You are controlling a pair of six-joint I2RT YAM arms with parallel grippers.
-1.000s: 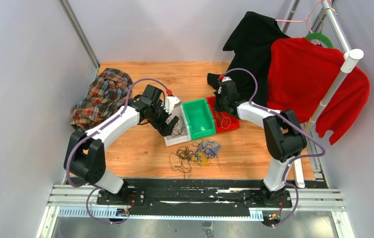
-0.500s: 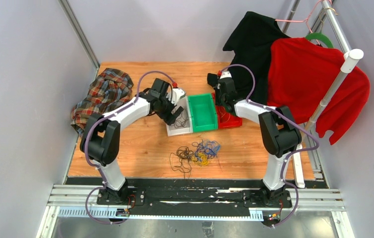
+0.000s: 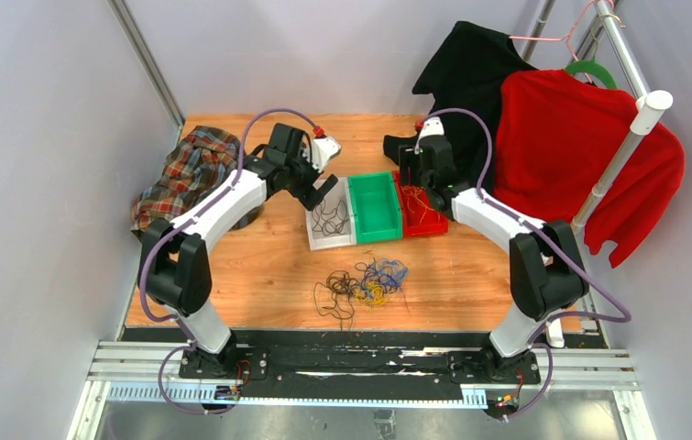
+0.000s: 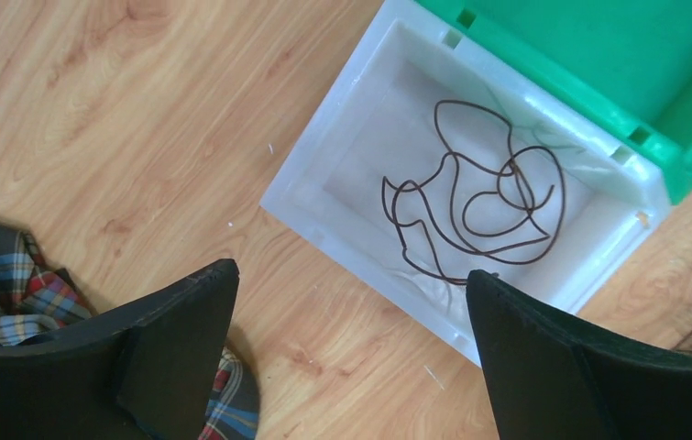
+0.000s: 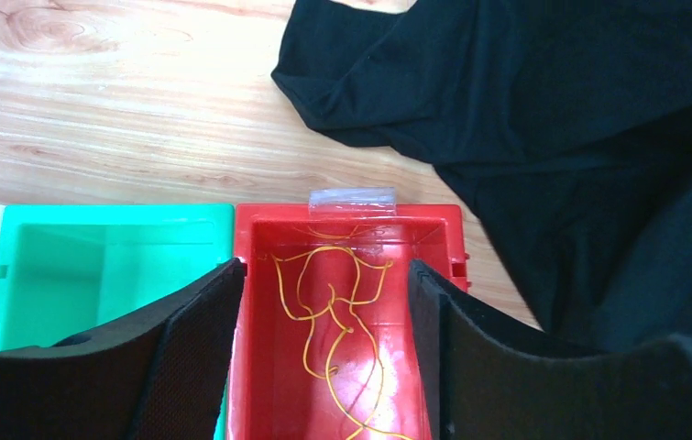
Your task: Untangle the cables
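Pulling back since a second ago, the left gripper (image 4: 351, 280) now hangs above the far-left side of the white bin (image 4: 314, 183), jaws spread and holding nothing. The right gripper (image 5: 324, 275) has lifted back too, jaws apart and empty over the red bin (image 5: 424, 216). All the bins sit slightly farther back.

Counts, left to right:
- one plaid shirt (image 3: 191, 174)
- white bin with one black cable (image 4: 479, 197)
- green bin (image 3: 375, 209)
- red bin with one yellow cable (image 5: 328, 321)
- one mixed cable clump (image 3: 365, 284) on the table (image 3: 259, 266), apart from the bins on their near side
- one black garment (image 3: 466, 73)
- one red sweater (image 3: 562, 137)
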